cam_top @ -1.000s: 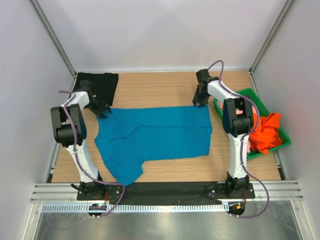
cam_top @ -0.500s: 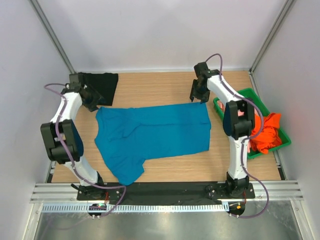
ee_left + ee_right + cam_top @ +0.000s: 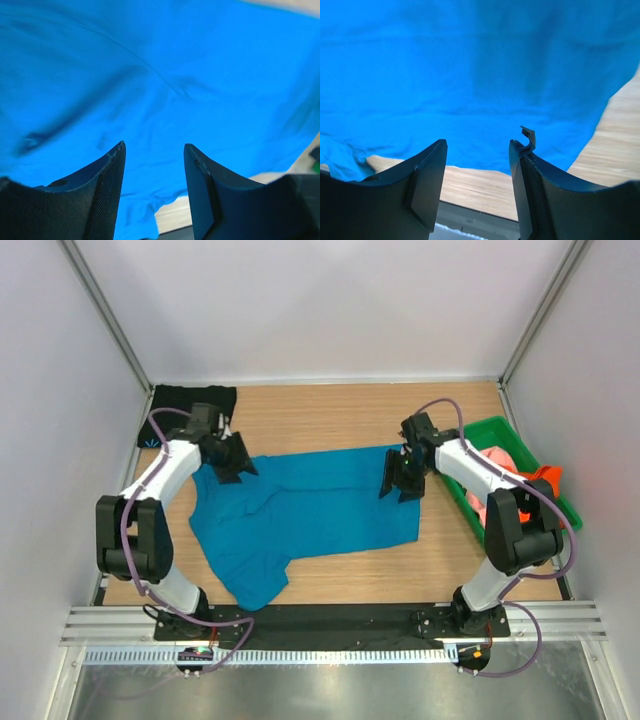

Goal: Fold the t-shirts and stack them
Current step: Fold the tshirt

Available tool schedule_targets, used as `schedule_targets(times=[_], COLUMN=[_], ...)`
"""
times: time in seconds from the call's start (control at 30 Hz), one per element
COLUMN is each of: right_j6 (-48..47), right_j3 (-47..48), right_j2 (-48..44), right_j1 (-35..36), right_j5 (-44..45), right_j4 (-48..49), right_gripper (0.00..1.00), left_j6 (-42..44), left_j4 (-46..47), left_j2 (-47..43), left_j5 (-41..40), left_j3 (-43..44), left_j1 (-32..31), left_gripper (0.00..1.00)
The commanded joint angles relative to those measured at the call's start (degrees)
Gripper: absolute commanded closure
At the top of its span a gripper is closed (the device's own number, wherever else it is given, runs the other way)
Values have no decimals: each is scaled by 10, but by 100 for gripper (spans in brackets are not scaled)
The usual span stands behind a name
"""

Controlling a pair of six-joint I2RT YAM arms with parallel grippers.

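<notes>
The left gripper [image 3: 233,462] had its jaws parted with nothing between them, over the far left part of the teal-blue t-shirt [image 3: 310,510]. The right gripper [image 3: 402,478] was likewise parted and empty above that shirt's right edge. The shirt lay spread on the wooden table [image 3: 330,410], the black t-shirt [image 3: 190,403] lay in the far left corner, and the orange t-shirt [image 3: 548,478] and pink t-shirt [image 3: 497,462] sat in the green tray [image 3: 495,426] at the right.

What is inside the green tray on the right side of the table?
An orange t-shirt and a pink t-shirt lie bunched in the green tray. The right arm covers much of them; whatever lies beneath cannot be seen.
</notes>
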Motion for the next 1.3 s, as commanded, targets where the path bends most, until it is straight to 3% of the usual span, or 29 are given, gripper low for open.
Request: schedule_targets(times=[0.0, 0.33, 0.5, 0.63, 0.87, 1.13, 1.27], right_j6=[35, 61, 70, 81, 86, 74, 69], right_j3=[-51, -179, -214, -251, -305, -284, -216], right_j2=[-38, -134, -174, -191, -179, -149, -143], right_j1=[3, -40, -62, -82, -108, -105, -78], right_j5=[-44, -34, -16, -20, -53, -65, -75], right_j4=[53, 60, 47, 45, 111, 155, 165], right_gripper=[41, 41, 41, 44, 40, 46, 48], left_j6=[60, 113, 106, 105, 106, 107, 112], left_j4=[-26, -47, -46, -54, -67, -74, -78], left_j2=[-2, 71, 109, 98, 61, 49, 47], left_j5=[-7, -111, -149, -147, -104, -105, -111], left_j3=[6, 18, 31, 45, 57, 58, 65], left_j1=[-57, -155, -179, -185, -185, -185, -185], left_gripper=[48, 48, 57, 55, 53, 52, 52])
